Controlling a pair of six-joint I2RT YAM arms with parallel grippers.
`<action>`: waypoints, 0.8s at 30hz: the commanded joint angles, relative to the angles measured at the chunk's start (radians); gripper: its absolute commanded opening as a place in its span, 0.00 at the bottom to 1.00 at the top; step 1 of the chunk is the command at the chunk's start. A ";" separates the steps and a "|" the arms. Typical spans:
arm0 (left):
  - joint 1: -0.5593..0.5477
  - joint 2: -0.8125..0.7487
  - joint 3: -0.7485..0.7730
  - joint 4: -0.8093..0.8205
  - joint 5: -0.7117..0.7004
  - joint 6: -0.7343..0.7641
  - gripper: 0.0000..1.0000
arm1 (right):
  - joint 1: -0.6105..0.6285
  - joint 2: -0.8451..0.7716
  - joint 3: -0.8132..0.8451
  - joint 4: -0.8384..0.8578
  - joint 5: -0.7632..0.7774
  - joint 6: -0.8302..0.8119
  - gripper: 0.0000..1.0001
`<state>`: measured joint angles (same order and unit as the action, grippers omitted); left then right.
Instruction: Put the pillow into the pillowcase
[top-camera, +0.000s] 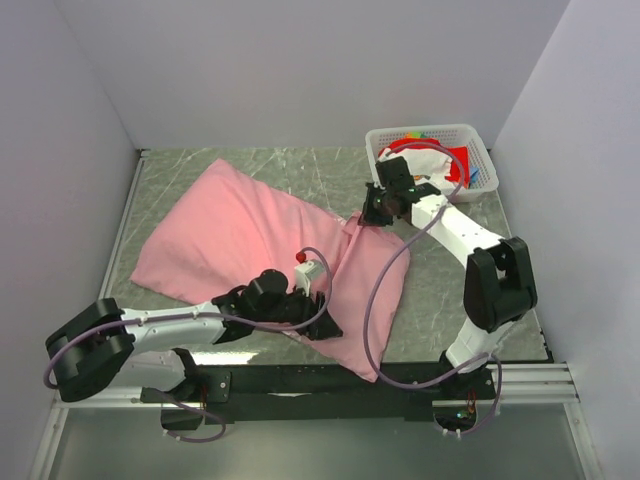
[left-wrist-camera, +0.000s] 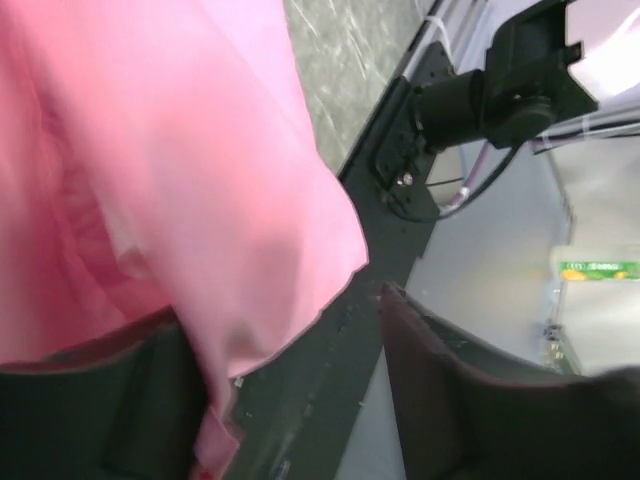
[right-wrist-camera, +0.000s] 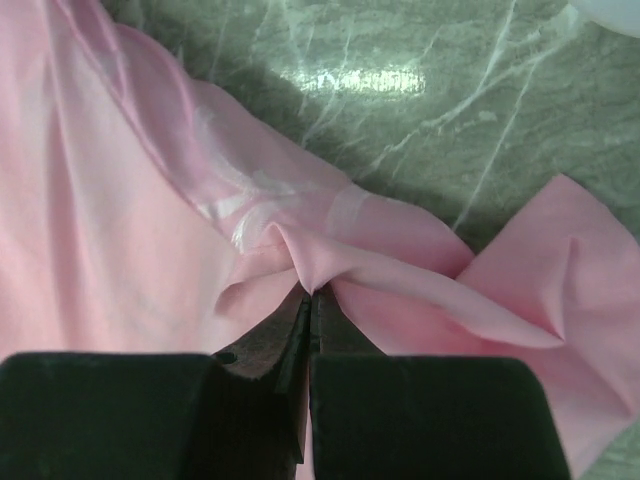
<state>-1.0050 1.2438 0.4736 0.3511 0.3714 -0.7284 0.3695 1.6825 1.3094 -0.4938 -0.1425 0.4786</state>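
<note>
The pink pillowcase (top-camera: 250, 235) lies spread across the marble table, plump in its far-left part. The pillow is hidden. My right gripper (top-camera: 372, 214) is at the pillowcase's back edge, toward its right end. In the right wrist view it (right-wrist-camera: 312, 292) is shut on a raised fold of the pink pillowcase (right-wrist-camera: 150, 230). My left gripper (top-camera: 318, 303) hovers over the near part of the pillowcase, by the table's front edge. In the left wrist view its jaws stand apart (left-wrist-camera: 280, 315). A loose corner of the pillowcase (left-wrist-camera: 200, 200) drapes over the left finger (left-wrist-camera: 100, 410), and nothing is pinched.
A white basket (top-camera: 470, 135) with colourful items stands at the back right, just behind the right arm. A black rail (top-camera: 400, 372) runs along the table's near edge, and the left wrist view shows it (left-wrist-camera: 395, 190) beside the right arm's base (left-wrist-camera: 500, 90). Grey walls enclose three sides.
</note>
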 joint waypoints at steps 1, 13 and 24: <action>-0.012 -0.056 0.008 0.080 0.023 0.023 0.71 | 0.026 -0.003 0.039 0.086 0.085 0.018 0.00; 0.003 0.000 0.398 -0.269 -0.320 0.080 0.87 | 0.037 -0.115 -0.001 -0.006 0.224 0.009 0.16; 0.022 -0.321 0.347 -0.868 -0.570 -0.108 0.20 | 0.161 -0.248 -0.059 -0.018 0.336 0.011 0.66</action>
<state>-0.9833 1.0142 0.8818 -0.3145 -0.2089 -0.7841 0.4438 1.5108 1.2335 -0.5125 0.1089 0.4969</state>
